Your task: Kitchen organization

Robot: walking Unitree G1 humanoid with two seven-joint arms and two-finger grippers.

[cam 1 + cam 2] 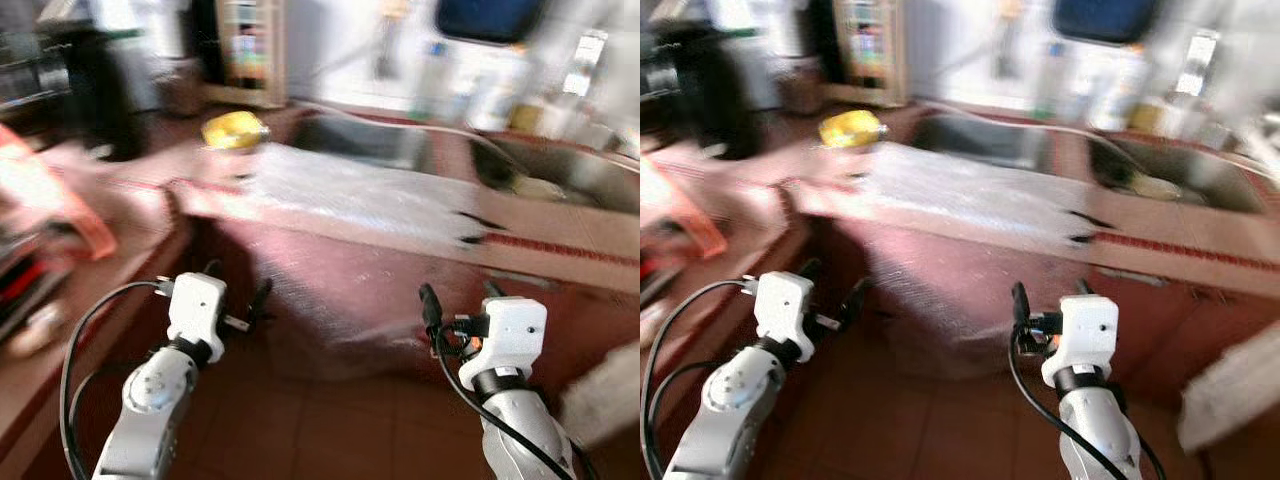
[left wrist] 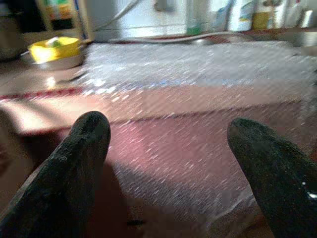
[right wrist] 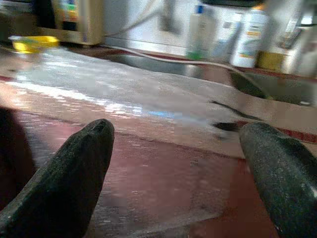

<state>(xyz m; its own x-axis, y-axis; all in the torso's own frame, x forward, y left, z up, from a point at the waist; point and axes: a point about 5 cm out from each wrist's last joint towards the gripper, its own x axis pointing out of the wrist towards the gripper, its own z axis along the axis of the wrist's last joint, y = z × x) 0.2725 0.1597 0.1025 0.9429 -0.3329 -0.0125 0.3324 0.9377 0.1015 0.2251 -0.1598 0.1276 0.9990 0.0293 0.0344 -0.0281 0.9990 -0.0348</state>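
A clear sheet of bubble wrap point(image 1: 350, 190) lies over the reddish kitchen counter point(image 1: 560, 235) and hangs down its front. A yellow bowl point(image 1: 232, 130) sits on the counter to the left of the sheet. My left gripper point(image 1: 238, 285) is held low in front of the counter, open, with nothing between its fingers. My right gripper point(image 1: 460, 297) is at the same height further right, open as well. The left wrist view looks between the left gripper's fingers point(image 2: 74, 163) at the hanging sheet point(image 2: 198, 148). The picture is blurred.
A sink point(image 1: 370, 140) is set in the counter behind the sheet, and a second basin point(image 1: 570, 175) lies to the right. Bottles point(image 3: 247, 37) stand along the back wall. A wooden rack point(image 1: 250, 50) is at the back left, and an orange thing point(image 1: 40, 190) lies on the left counter.
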